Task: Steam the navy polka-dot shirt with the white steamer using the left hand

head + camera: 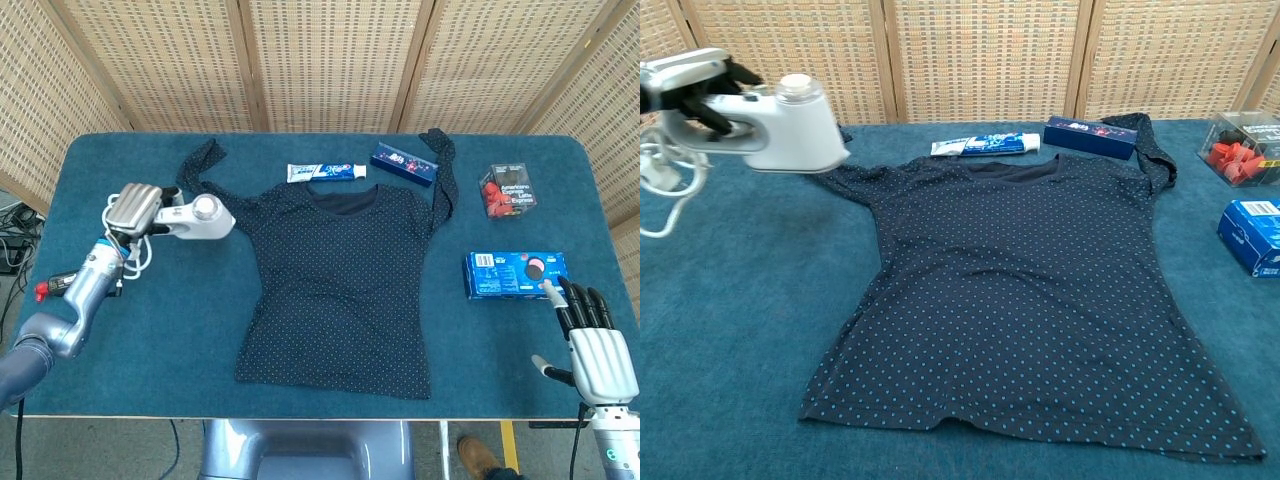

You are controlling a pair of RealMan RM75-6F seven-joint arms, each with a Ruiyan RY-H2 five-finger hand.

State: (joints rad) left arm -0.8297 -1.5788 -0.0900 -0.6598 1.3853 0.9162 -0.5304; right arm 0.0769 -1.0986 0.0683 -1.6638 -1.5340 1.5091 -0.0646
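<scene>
Gripping the white steamer (192,217) in my left hand (133,206), I am holding it beside the navy polka-dot shirt (345,285) at its sleeve; its cord (662,185) is running off-frame. My right hand (598,350), partly cropped, is lying spread, holding nothing.

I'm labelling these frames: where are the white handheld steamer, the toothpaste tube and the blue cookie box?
White handheld steamer (795,125), chest view, its body.
Toothpaste tube (326,172), head view, mid-tube.
Blue cookie box (515,275), head view, top face.
</scene>
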